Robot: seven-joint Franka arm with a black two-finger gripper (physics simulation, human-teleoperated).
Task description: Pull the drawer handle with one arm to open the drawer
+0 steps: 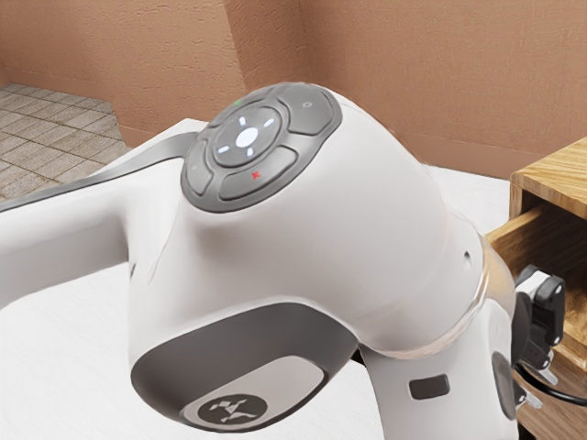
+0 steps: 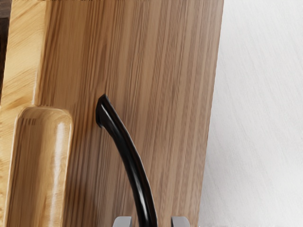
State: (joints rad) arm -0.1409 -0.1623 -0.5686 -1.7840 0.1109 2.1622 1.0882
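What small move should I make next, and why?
Probably close the gripper on the black handle. The grey fingertips straddle it at the drawer front with a gap showing on each side, so a pull now might slip.

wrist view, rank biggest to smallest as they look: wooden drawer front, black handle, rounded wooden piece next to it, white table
1. wooden drawer front
2. white table
3. rounded wooden piece
4. black handle, thin; it runs off the picture's edge close to the camera, so only part of it counts.
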